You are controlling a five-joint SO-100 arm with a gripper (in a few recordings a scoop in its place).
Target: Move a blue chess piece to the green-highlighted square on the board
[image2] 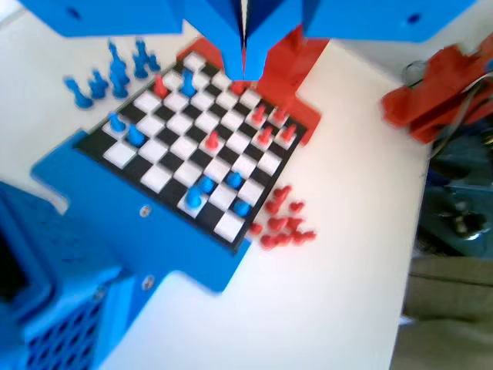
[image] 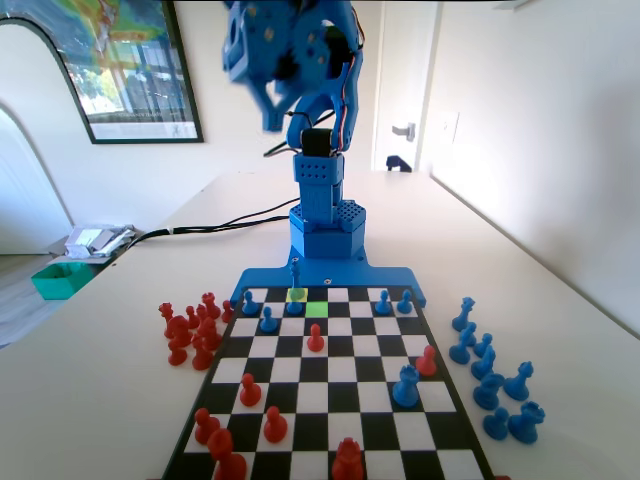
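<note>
The board stretches toward the blue arm's base in the fixed view. The tall, slender blue chess piece stands upright on a yellow-green lit square in the far row. The green-highlighted square is bare, one square nearer and one to the right of it. My gripper hangs high above the base, well clear of the board, shut with nothing in it. From the wrist view my gripper looks down on the board from a height, and the tall blue chess piece blurs near the base edge.
A red pawn stands just in front of the green square, and a blue pawn sits left of it. A stout blue piece is at mid-right. Red pieces cluster off-board left, blue ones off-board right.
</note>
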